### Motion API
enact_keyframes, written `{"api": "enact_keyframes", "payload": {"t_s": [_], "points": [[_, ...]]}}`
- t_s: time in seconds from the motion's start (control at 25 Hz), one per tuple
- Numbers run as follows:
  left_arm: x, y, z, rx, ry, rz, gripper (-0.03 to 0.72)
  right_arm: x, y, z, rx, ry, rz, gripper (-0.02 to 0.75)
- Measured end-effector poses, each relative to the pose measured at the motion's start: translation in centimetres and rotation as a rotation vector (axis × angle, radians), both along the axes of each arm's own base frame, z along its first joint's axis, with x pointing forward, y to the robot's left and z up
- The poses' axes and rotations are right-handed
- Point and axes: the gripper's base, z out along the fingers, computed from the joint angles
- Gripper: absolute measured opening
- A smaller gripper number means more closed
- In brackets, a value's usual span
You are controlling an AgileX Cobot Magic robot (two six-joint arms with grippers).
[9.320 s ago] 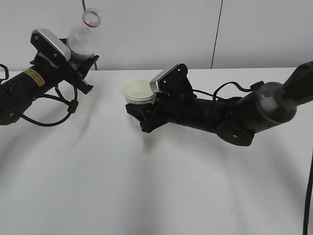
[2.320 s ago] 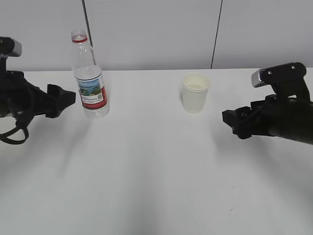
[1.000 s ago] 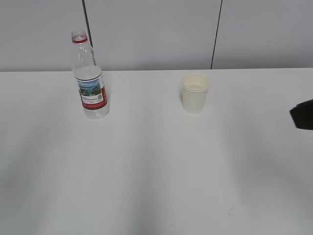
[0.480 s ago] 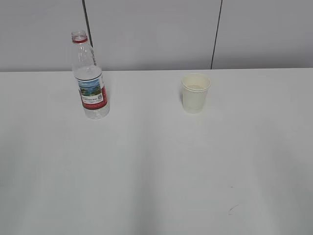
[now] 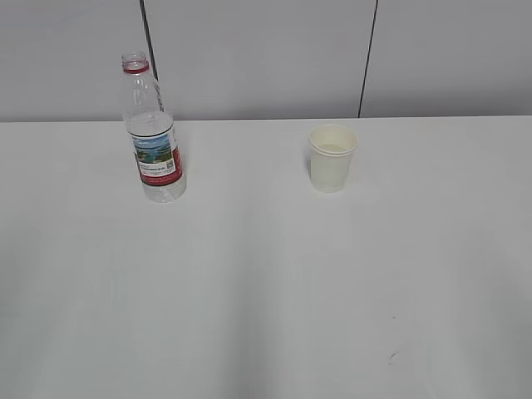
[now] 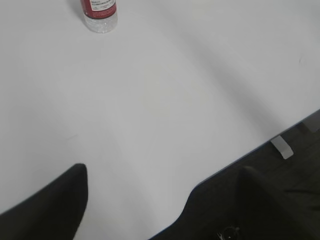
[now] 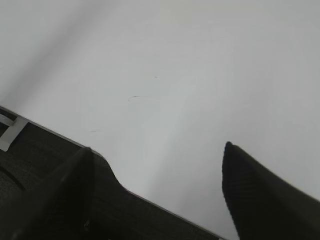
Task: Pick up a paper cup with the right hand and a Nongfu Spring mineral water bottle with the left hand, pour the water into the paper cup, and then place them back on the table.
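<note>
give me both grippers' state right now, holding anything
Left gripper: open, holding nothing.
Right gripper: open, holding nothing.

a plain white table [image 5: 266,291] with a small dark scratch mark [image 5: 391,358]. a clear plastic bottle [image 5: 153,133] with a red neck ring and a red-and-white label showing a blue-green landscape picture. a cream-white paper cup [image 5: 332,157]. a pale grey wall [image 5: 258,58] crossed by thin dark vertical lines.
</note>
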Motion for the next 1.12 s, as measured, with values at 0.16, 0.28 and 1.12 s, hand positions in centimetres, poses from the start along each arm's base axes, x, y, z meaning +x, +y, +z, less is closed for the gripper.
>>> {"api": "enact_keyframes", "payload": {"t_s": [0.16, 0.28, 1.12], "points": [[0.00, 0.01, 0.00, 0.001, -0.001, 0.000, 0.533, 0.02, 0.00, 0.03, 0.002, -0.003, -0.001, 0.585], [0.01, 0.01, 0.00, 0.002, -0.001, 0.000, 0.533, 0.03, 0.01, 0.04, 0.003, -0.005, -0.002, 0.585], [-0.98, 0.95, 0.10, -0.019, -0.064, 0.391, 0.479, -0.60, -0.46, 0.14, 0.011, -0.074, -0.270, 0.585]]}}
